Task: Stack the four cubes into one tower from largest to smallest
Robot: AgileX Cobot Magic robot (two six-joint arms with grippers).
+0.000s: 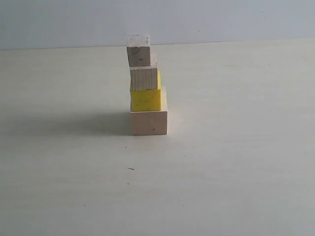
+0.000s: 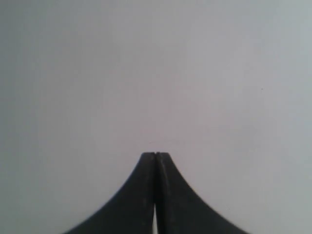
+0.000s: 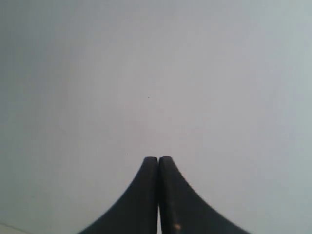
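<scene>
A tower (image 1: 146, 86) of four cubes is standing upright near the ctr of a pale table (image 1: 236, 157), w/ a plain grey wall (image 1: 221, 19) running behind it. The large wooden cube (image 1: 148, 123) is sitting at the btm, directly on the table. The yellow cube (image 1: 145, 100) is resting on it, the medium wooden cube (image 1: 144, 78) is resting on the yellow one, and the smallest wooden cube (image 1: 138, 50) is topping the stack. That top cube is sitting shifted a little toward the left of the exterior view, overhanging the medium cube's edge. A soft shadow (image 1: 74, 123) is falling from the tower's base toward that same side.

Neither arm is touching the tower. The left gripper (image 2: 156, 155) is showing its two dark jaws pressed together, holding nothing. The right gripper (image 3: 158, 158) is doing likewise: jaws together, nothing between them. Each wrist view is showing only those fingertips against a plain pale grey surface, so where either gripper is hanging relative to the tower cannot be told.

Count: 4 cubes, i.e. 3 pale wood plus 1 yellow, all in the one tower; 2 grippers.
</scene>
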